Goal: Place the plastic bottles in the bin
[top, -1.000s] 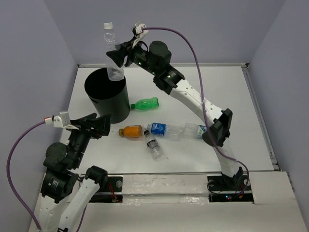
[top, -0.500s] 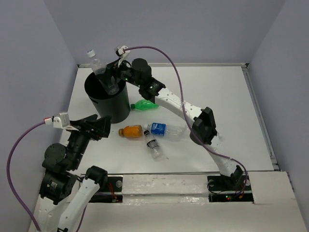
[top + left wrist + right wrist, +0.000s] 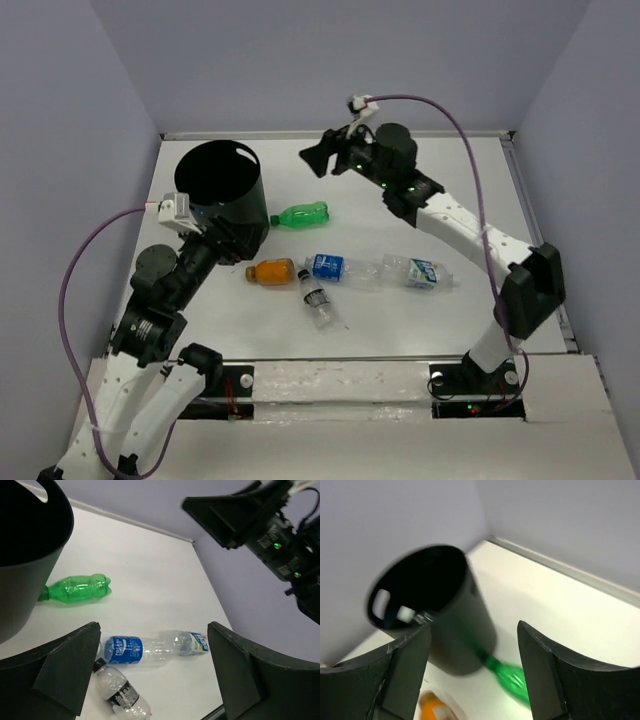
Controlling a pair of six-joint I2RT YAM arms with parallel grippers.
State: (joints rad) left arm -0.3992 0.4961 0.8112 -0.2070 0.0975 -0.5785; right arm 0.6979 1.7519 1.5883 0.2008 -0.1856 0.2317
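The right claw (image 3: 318, 160) hangs raised beside the bin (image 3: 222, 190), open and empty; the left claw (image 3: 235, 245), open too, is raised beside the bin.

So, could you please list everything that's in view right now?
bin: one, black, upright, far left of the table
green bottle: one, green, lying just right of the bin
orange bottle: one, orange, lying on the near side of the bin
blue-labelled bottle: one, clear, lying mid-table
second blue-labelled bottle: one, clear, lying to its right
dark-capped bottle: one, clear, nearest the arms
table: one, white
left gripper: one, black, open, beside the bin
right gripper: one, black, open, raised right of the bin
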